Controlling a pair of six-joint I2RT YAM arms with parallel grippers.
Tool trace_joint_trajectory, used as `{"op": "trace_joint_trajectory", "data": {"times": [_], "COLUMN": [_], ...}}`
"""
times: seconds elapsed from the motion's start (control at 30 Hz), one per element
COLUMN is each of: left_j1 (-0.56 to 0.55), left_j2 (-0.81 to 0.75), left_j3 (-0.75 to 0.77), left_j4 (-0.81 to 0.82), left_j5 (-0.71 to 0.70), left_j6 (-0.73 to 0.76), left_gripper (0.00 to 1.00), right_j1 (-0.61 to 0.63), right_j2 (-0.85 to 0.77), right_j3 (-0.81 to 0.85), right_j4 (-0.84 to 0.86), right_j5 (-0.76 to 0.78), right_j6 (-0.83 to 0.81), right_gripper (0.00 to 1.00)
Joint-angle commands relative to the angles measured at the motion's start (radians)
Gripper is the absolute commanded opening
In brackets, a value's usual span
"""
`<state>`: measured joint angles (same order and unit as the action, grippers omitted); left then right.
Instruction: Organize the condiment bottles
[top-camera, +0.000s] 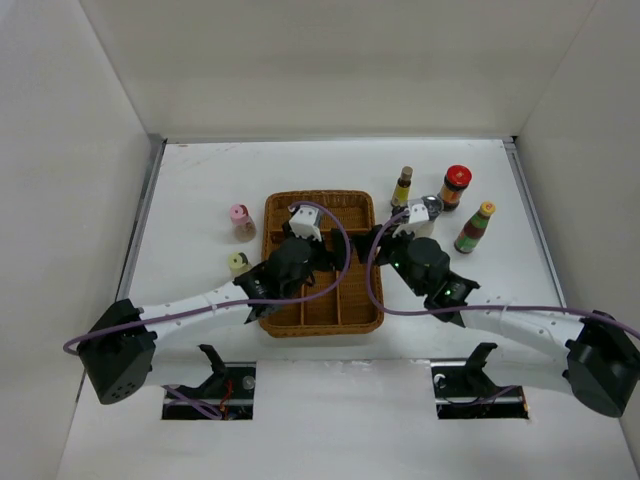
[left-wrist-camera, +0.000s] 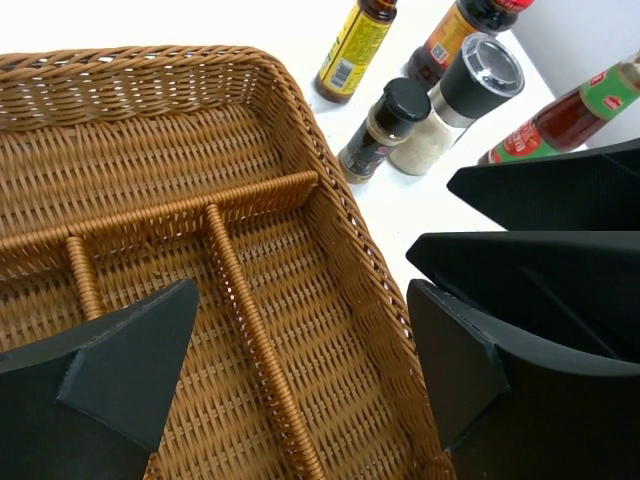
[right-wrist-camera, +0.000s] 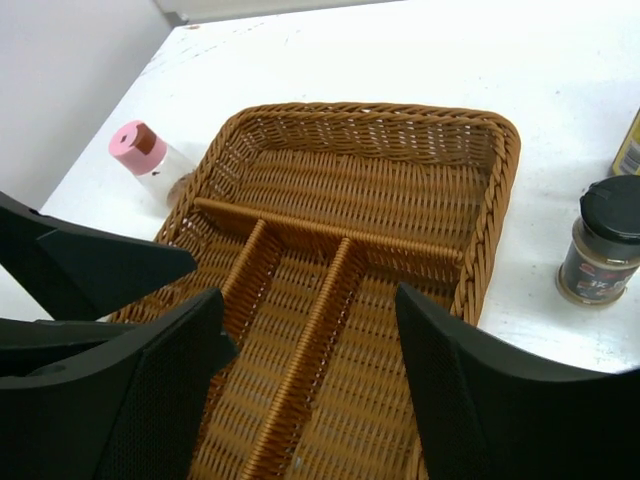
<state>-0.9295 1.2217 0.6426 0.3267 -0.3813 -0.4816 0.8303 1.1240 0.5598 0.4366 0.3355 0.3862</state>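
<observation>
The brown wicker tray is empty. My left gripper is open and empty over it. My right gripper is open and empty at the tray's right rim. Left of the tray stand a pink-capped bottle and a pale-yellow-capped one. To its right stand a slim dark bottle, a red-lidded dark jar, a green-red bottle and a grey-lidded jar. A small black-capped jar stands beside the grey-lidded jar.
The tray's dividers form one wide far compartment and narrow near ones. The two grippers are close together over the tray; the right one's black fingers show in the left wrist view. White walls enclose the table on three sides.
</observation>
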Motion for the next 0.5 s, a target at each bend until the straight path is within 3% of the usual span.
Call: {"op": "trace_joint_trajectory", "data": {"times": [0.0, 0.2, 0.27, 0.33, 0.37, 0.4, 0.47], "left_j1": [-0.005, 0.017, 0.037, 0.066, 0.079, 0.094, 0.11], "left_j2": [-0.022, -0.051, -0.063, -0.093, -0.103, -0.122, -0.175], "left_j3": [0.005, -0.038, -0.049, -0.087, -0.104, -0.125, -0.159], "left_j4": [0.087, 0.159, 0.167, 0.204, 0.227, 0.253, 0.274], "left_j5": [0.001, -0.005, -0.005, -0.013, -0.018, -0.025, -0.03], "left_j6": [0.02, 0.044, 0.047, 0.037, 0.034, 0.026, 0.026], "left_gripper": [0.88, 0.83, 0.71, 0.39, 0.3, 0.23, 0.19], "right_j1": [-0.004, -0.026, -0.039, -0.053, -0.064, -0.081, -0.115], "right_j2": [-0.042, -0.081, -0.089, -0.096, -0.101, -0.108, -0.122], "right_j3": [0.009, 0.054, 0.075, 0.112, 0.129, 0.146, 0.172], "right_j4": [0.048, -0.015, -0.032, -0.082, -0.11, -0.148, -0.211], "right_j5": [0.011, -0.003, -0.013, 0.005, 0.022, 0.052, 0.109], "right_j6": [0.017, 0.011, 0.016, 0.006, 0.006, 0.014, 0.022], "right_gripper": [0.68, 0.29, 0.17, 0.1, 0.09, 0.09, 0.09]}}
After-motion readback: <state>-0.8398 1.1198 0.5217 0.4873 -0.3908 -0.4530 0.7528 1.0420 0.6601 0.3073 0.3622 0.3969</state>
